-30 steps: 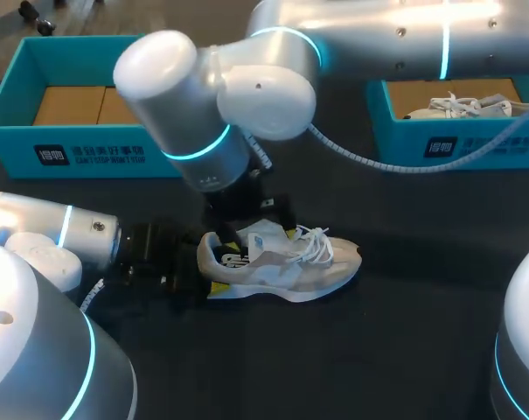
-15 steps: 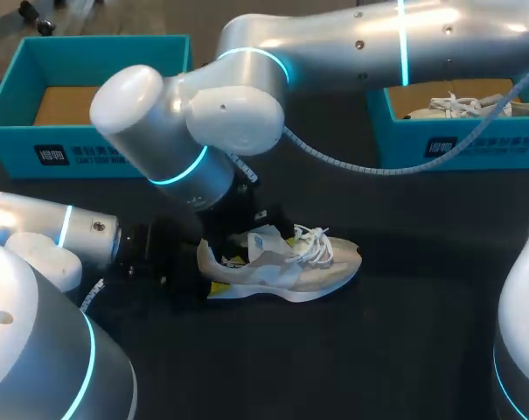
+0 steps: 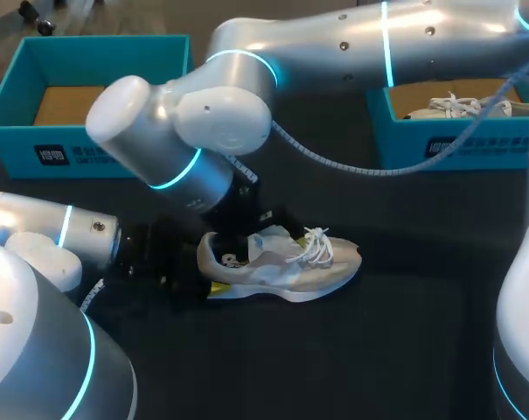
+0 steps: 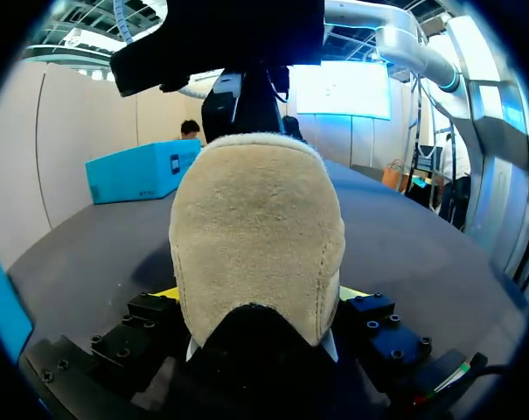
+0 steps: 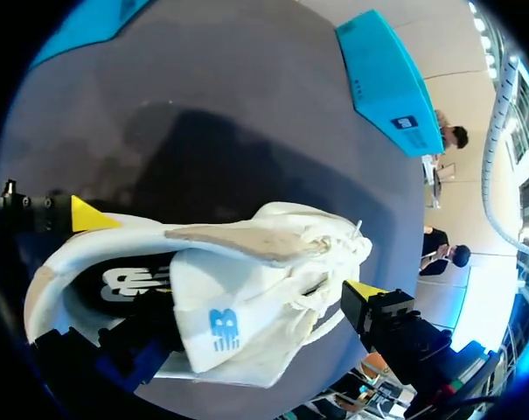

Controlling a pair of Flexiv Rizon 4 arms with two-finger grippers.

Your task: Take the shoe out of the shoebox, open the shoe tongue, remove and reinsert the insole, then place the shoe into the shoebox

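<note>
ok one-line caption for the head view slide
Left pincer holds the shoe by its heel on the black table, right pincer over its opening.

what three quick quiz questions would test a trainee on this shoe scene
1. True or false: the shoe between the arms lies inside a shoebox.
2. Which holds its heel? A left gripper B right gripper C nothing
3. Fill in: the shoebox on the right holds a second ____.
Key: 1 false, it lies on the table; 2 A; 3 shoe, the second shoe.
</note>
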